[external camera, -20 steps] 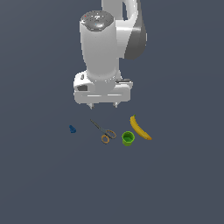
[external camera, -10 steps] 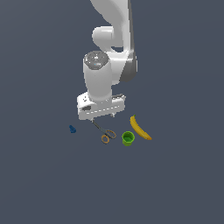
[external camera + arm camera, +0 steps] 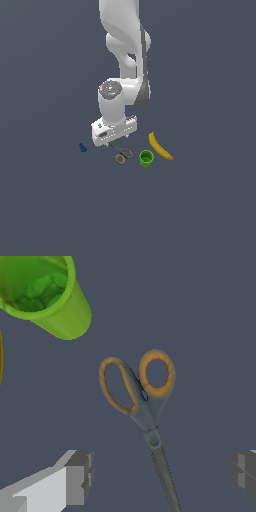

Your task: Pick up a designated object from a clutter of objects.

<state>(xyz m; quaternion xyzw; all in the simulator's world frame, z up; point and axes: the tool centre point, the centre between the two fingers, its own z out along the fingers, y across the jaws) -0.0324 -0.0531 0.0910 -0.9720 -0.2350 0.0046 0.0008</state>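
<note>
Item: small scissors with grey metal blades and two orange-tan oval handle loops [image 3: 145, 401], lying flat on the dark grey-blue surface [image 3: 200, 210], blades closed; in the wrist view the blades run between the two grey fingertips [image 3: 80, 476] and the loops point away from them toward the cup. Tool [image 3: 117, 140]: white, two-fingered, poised directly over the blade end of the scissors [image 3: 121, 152]; fingers spread wide apart, one to each side of the blades, touching nothing, nothing held. Item: small bright green cup [image 3: 146, 158], upright, just beside the scissor loops on the exterior view's right; the wrist view shows its open mouth and darker green interior [image 3: 37, 291], which the exterior view barely resolves. Item: yellow curved banana [image 3: 160, 146], near the cup on the exterior view's right; in the wrist view only a thin yellow sliver at the frame edge. Item: tiny dark-blue piece [image 3: 82, 147], apart from the others on the exterior view's left, seen in the exterior view only; shape too small to tell. White jointed arm [image 3: 125, 55]: exterior view only, rising above the tool.
</note>
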